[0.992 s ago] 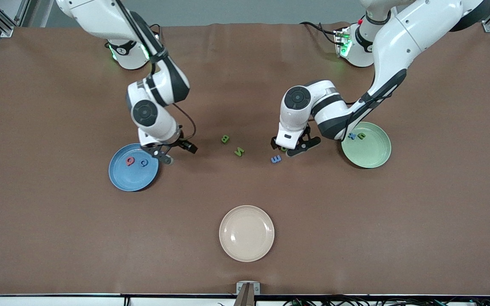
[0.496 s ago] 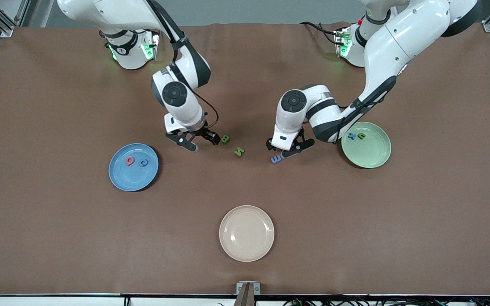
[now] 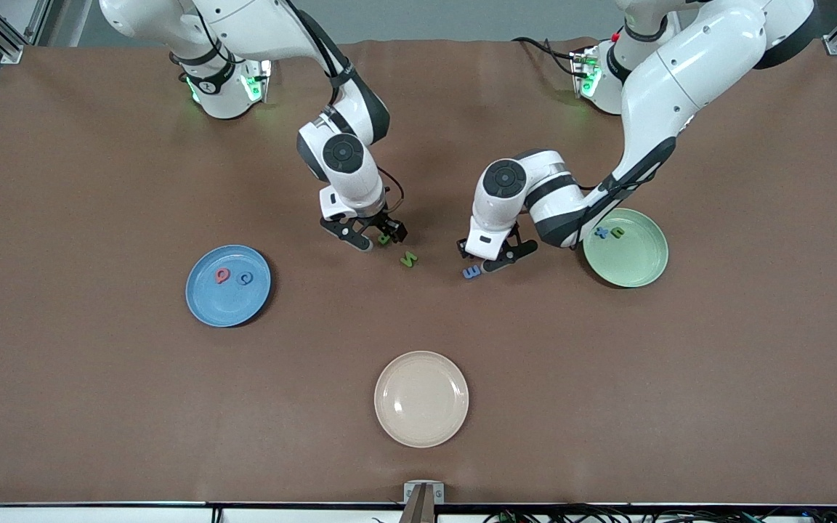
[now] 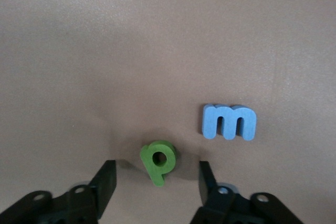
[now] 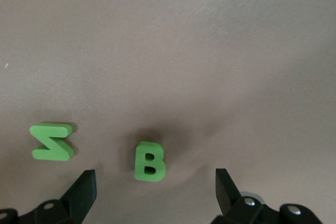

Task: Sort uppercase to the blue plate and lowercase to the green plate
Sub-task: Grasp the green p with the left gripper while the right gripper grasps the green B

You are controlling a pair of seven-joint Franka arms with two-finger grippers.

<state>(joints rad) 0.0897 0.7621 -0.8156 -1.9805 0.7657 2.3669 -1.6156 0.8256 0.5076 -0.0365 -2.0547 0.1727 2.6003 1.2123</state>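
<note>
Front view: blue plate point(image 3: 204, 303) toward the right arm's end holds red Q point(image 3: 222, 275) and blue G point(image 3: 245, 279); green plate point(image 3: 640, 265) toward the left arm's end holds blue x point(image 3: 601, 232) and green u point(image 3: 617, 232). Cream plate point(image 3: 421, 414) nearest the camera, bare. Right gripper point(image 3: 375, 240) low over green B point(image 3: 385, 237), green N point(image 3: 408, 258) just beside. Left gripper point(image 3: 495, 256) low at mid-table, blue m point(image 3: 471, 272) just beside it.

Left wrist view: green p point(image 4: 158, 160) sits between the fingers point(image 4: 106, 181), gaps on both sides, no contact; pincer partly open, nothing held. Judgement: stay centred on the p, seat the tips at the table, squeeze across the stem, keep clear of the m.

Right wrist view: B sits between wide-open fingers point(image 5: 84, 190), slightly off-centre, N outside them. Judgement: centre on the B, drop straight, avoid nudging the N.
</note>
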